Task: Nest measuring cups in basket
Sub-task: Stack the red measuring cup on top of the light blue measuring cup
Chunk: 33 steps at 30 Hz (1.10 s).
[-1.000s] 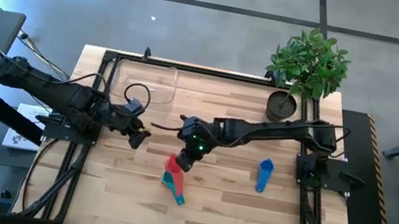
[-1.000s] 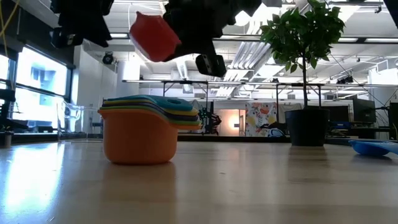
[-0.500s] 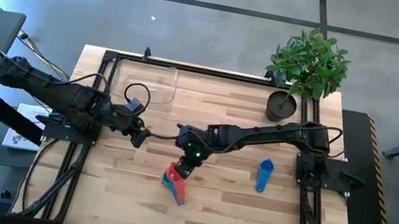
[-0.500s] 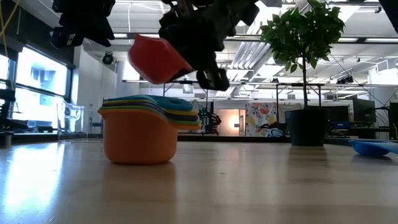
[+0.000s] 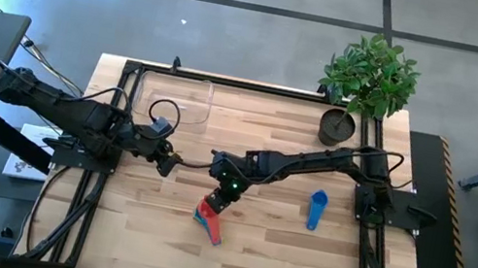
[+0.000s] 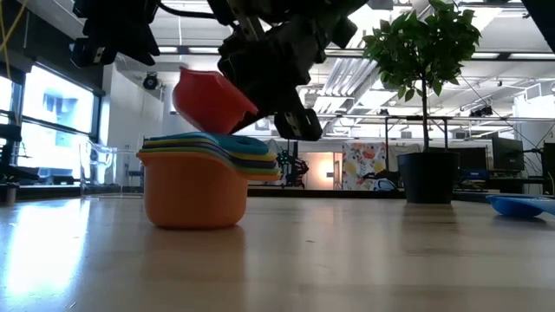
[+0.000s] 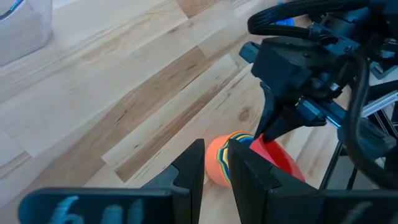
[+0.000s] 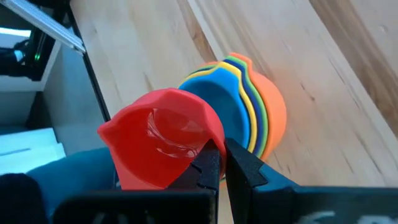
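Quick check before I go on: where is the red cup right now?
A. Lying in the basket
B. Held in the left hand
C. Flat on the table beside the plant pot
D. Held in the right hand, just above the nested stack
D: the right hand pinches the rim of the red cup, which hangs tilted just over the stack on the table.

Red cup (image 8: 163, 135) at centre-left of frame, pinched at its rim by right gripper (image 8: 222, 163). Nested stack (image 8: 252, 107), orange outermost, just beyond at centre-right. Wooden table (image 8: 149, 43) fills upper frame.
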### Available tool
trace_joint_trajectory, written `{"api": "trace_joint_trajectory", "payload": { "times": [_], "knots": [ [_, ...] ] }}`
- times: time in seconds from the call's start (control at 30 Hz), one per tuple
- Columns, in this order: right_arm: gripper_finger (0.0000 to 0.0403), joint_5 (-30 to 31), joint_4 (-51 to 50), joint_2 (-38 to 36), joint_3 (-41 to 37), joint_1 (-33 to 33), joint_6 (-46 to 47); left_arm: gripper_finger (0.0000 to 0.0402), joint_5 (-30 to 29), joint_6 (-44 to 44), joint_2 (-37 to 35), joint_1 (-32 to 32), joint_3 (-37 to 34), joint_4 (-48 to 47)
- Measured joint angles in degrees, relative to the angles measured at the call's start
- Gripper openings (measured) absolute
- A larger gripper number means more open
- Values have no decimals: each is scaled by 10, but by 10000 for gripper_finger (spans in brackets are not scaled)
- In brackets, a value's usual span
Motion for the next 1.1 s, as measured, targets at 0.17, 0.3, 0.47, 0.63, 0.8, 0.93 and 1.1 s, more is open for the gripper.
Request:
{"api": "trace_joint_trajectory", "payload": {
  "times": [0.17,0.3,0.47,0.63,0.8,0.93,1.1],
  "knots": [
    [0,-4,-2,5,0,-1,14,62,0,0,0,0,0,-1],
    [0,-4,-4,11,0,-1,16,62,0,0,0,0,0,-1],
    [1,-4,-16,14,0,-1,13,62,0,1,0,0,0,-2],
    [1,-4,-13,14,0,-1,14,62,0,2,0,0,0,-2],
    [1,-4,-9,14,0,-1,14,62,0,2,0,0,0,-2],
    [3,-4,-9,14,0,-1,14,62,0,5,0,0,0,-2],
    [38,-4,-9,14,0,-1,14,62,0,16,0,0,0,-2]
  ]
}}
